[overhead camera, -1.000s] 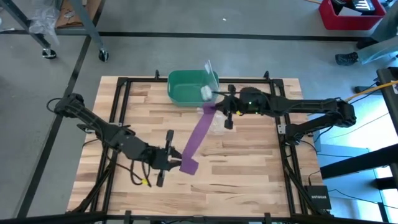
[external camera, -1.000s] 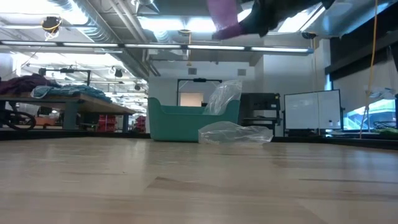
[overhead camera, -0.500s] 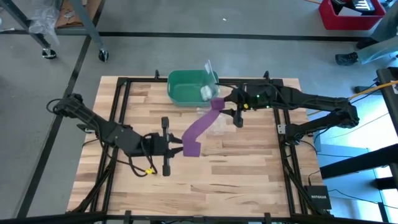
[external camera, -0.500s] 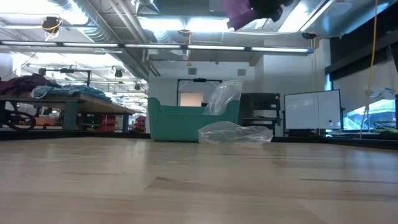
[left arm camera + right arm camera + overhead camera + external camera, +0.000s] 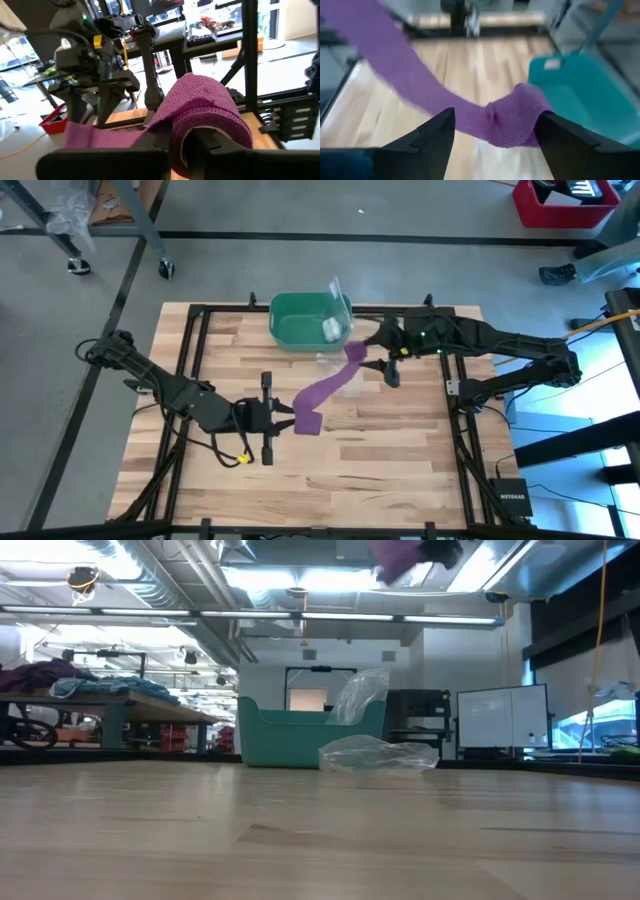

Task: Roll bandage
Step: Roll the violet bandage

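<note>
The purple bandage (image 5: pixel 328 387) is a long flat strip hanging in the air between my two grippers, clear of the table. My left gripper (image 5: pixel 285 418) is at the table's middle, shut on the strip's near end (image 5: pixel 210 107). My right gripper (image 5: pixel 375 358) stands open next to the green bin. The strip's far end (image 5: pixel 517 120) lies between its spread fingers. In the low view only a purple scrap (image 5: pixel 396 552) shows at the upper edge. My left gripper has the bandage's near end wound in a loop (image 5: pixel 215 100) over its fingers, and the wrap hides the pinch. The fingers lie level, pointing toward the table's right side. The strip leads off toward my right gripper, clear of the table and slightly slack. My right gripper's open fingers (image 5: pixel 427 142) stand on either side of the bandage's far end; whether either touches it, I cannot tell.
A green bin (image 5: pixel 300 320) with a small white roll (image 5: pixel 330 328) stands at the far middle. A clear plastic bag (image 5: pixel 378 753) lies on the table in front of it. Black frame rails (image 5: pixel 190 350) run along the table's sides.
My right gripper has opened and gone toward the table's right edge. The bandage's far end has followed it, and the strip now sags. My left gripper has turned about its axis and drawn the near end slightly toward the far edge.
</note>
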You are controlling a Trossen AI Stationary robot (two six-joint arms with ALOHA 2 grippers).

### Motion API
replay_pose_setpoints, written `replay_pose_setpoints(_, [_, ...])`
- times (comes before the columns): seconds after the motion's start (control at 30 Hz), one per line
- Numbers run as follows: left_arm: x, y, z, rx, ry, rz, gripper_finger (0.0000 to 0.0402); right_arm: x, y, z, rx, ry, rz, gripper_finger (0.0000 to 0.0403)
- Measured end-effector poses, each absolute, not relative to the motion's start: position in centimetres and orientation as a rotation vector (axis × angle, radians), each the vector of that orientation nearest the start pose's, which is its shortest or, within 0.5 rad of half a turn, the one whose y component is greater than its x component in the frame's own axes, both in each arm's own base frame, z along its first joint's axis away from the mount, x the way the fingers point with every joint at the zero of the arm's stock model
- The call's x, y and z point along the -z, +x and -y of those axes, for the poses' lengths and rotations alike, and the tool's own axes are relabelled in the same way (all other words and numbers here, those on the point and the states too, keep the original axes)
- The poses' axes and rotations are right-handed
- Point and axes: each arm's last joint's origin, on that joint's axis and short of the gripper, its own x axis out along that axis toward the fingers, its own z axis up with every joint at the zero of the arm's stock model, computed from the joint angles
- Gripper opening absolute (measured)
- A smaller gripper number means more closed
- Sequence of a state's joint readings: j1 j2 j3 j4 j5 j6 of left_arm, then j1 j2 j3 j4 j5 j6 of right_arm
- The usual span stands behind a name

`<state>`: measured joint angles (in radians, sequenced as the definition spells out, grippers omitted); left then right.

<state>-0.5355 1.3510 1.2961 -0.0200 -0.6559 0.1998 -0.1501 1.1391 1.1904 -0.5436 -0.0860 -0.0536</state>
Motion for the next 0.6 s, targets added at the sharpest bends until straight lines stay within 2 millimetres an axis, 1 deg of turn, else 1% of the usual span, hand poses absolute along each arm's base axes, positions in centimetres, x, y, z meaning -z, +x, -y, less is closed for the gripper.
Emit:
replay_pose_setpoints(0.1, [-40.1, 26.7, 14.0, -0.109, 0.238, -0.074, 0.002, -37.2, 24.7, 3.5, 0.049, -0.005, -0.416, 0.0268])
replay_pose_setpoints(0.13, [-40.1, 26.6, 14.0, -0.105, 0.237, -0.075, 0.002, -37.0, 25.2, 3.5, 0.048, -0.005, -0.42, 0.0268])
replay_pose_setpoints(0.27, [-39.9, 26.3, 14.6, -0.083, 0.255, -0.086, 0.002, -35.3, 26.5, 4.0, 0.111, -0.027, -0.514, 0.0268])
replay_pose_setpoints(0.37, [-39.9, 26.2, 14.8, -0.071, 0.275, -0.087, 0.002, -34.0, 26.9, 4.3, 0.179, -0.063, -0.609, 0.0268])
replay_pose_setpoints(0.43, [-39.9, 26.2, 14.9, -0.069, 0.28, -0.087, 0.002, -33.7, 27.0, 4.3, 0.177, -0.077, -0.64, 0.0268])
replay_pose_setpoints(0.47, [-39.9, 26.2, 14.9, -0.069, 0.28, -0.087, 0.002, -33.9, 26.9, 4.3, 0.17, -0.079, -0.65, 0.0268])
replay_pose_setpoints(0.5, [-39.9, 26.2, 14.9, -0.069, 0.279, -0.087, 0.002, -34.5, 26.8, 4.3, 0.169, -0.08, -0.641, 0.0268])
replay_pose_setpoints(0.6, [-39.9, 26.3, 14.7, -0.077, 0.28, -0.089, 0.002, -37.0, 25.8, 4.1, 0.171, -0.08, -0.6, 0.0268])
